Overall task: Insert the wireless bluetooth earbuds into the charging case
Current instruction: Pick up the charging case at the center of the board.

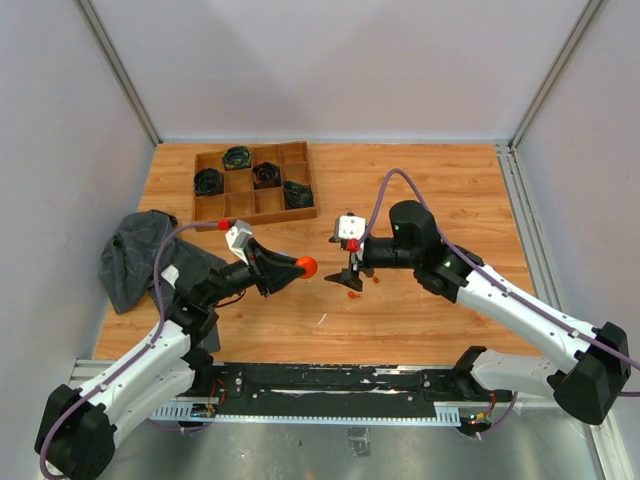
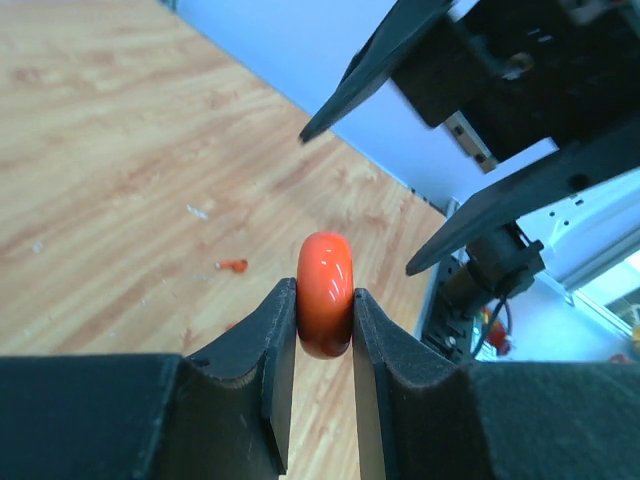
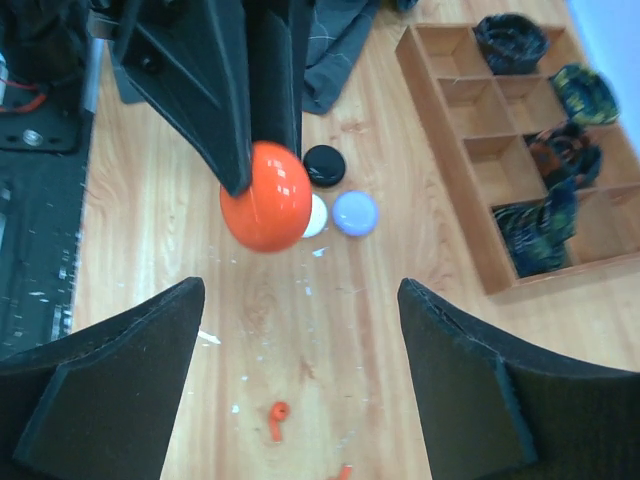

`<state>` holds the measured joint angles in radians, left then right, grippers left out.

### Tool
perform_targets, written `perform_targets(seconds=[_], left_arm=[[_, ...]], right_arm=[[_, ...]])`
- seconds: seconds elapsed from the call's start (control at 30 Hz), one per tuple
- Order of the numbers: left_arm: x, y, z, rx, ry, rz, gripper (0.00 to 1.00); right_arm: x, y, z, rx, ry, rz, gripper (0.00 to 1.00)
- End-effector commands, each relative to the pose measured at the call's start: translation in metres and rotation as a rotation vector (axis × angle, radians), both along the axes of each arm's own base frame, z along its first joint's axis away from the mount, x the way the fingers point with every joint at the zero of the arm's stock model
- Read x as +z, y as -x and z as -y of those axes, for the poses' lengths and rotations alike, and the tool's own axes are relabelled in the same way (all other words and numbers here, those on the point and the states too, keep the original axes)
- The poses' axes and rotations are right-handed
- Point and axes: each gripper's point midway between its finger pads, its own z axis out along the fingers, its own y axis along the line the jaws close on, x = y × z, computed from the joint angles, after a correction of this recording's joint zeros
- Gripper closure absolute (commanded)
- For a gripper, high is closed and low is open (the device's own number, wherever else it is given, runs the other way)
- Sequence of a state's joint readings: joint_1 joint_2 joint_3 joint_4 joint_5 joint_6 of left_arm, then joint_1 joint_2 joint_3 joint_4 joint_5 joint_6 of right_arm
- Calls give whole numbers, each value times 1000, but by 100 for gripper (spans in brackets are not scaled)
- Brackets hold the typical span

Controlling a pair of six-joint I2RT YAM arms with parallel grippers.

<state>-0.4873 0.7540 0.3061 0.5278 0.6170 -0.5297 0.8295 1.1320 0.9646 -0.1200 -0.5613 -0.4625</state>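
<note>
My left gripper point(image 1: 298, 268) is shut on a round orange charging case point(image 1: 307, 266), held on edge above the wood table; the wrist view shows the charging case point(image 2: 325, 300) pinched between both pads. My right gripper point(image 1: 352, 280) hangs just to the right of it, open and with nothing between its fingers point(image 3: 120, 370). Below it, a tiny orange-red earbud point(image 3: 277, 418) lies on the table, with a second orange bit point(image 3: 345, 472) at the frame's bottom edge. That earbud point(image 2: 233, 265) also shows past the left fingers. The case point(image 3: 265, 195) floats in front of the right gripper point(image 3: 300, 290).
Three small pucks lie together on the table: black point(image 3: 324, 165), white point(image 3: 316, 215) and lavender point(image 3: 354, 213). A wooden compartment tray point(image 1: 255, 205) with dark bundles sits at the back left. A grey cloth point(image 1: 135, 255) lies at the left edge. White specks dot the wood.
</note>
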Motion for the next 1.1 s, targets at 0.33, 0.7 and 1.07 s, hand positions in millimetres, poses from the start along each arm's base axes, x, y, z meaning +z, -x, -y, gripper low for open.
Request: perform_targets(seconds=[0.33,0.7,1.07], left_arm=[[54,18,-7,-11,101,431,100],[59,34,-4,-87,102,535,100],[59,37,1,-122,97,545,100]], right_arm=[[35,22,-19,102,-270,-348,30],[44,27,-25,149,-278,-388,47],[45,33,-30,201,-272,-417,65]])
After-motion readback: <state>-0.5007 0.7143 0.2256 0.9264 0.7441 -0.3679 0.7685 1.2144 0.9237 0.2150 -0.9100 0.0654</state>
